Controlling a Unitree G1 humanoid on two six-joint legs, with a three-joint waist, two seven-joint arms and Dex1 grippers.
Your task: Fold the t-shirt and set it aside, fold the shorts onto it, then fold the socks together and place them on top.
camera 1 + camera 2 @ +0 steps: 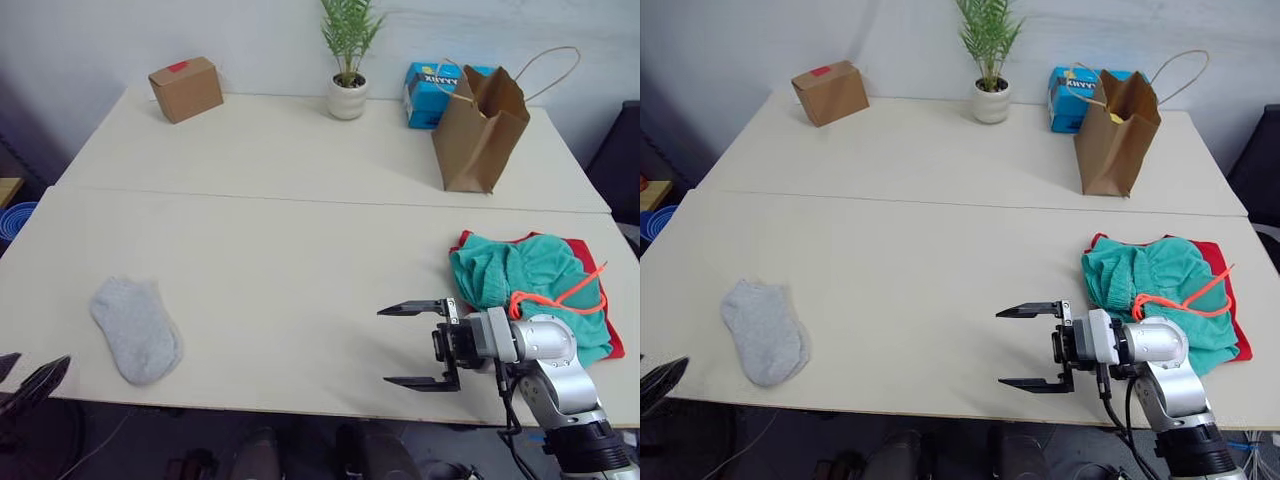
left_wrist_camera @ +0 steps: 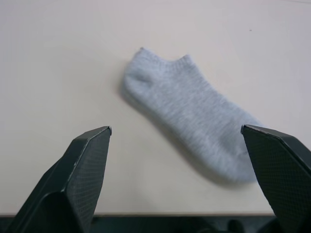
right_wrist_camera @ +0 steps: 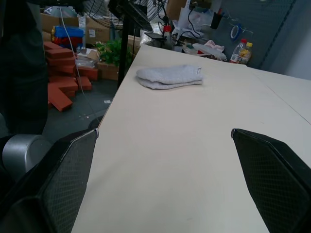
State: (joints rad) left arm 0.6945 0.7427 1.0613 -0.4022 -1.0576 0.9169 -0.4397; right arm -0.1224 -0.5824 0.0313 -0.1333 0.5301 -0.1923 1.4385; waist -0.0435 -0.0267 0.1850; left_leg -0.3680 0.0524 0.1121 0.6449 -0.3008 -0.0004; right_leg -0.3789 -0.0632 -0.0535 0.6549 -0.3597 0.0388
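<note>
The grey socks (image 1: 135, 328) lie flat near the table's front left; in the right wrist view the socks (image 3: 169, 76) look like two layers stacked together. At the right, the teal-green shorts (image 1: 520, 275) with an orange drawstring rest folded on the red t-shirt (image 1: 583, 248), of which only the edges show. My right gripper (image 1: 385, 346) hovers open and empty just left of that pile, its fingers pointing towards the socks. My left gripper (image 2: 176, 128) is open and empty at the table's front left edge, just short of the socks (image 2: 189, 111).
Along the back of the table stand a brown cardboard box (image 1: 186, 88), a potted plant (image 1: 347, 95), a blue box (image 1: 430, 92) and a brown paper bag (image 1: 480, 130). A seam crosses the table (image 1: 300, 240) between the back objects and the clothes.
</note>
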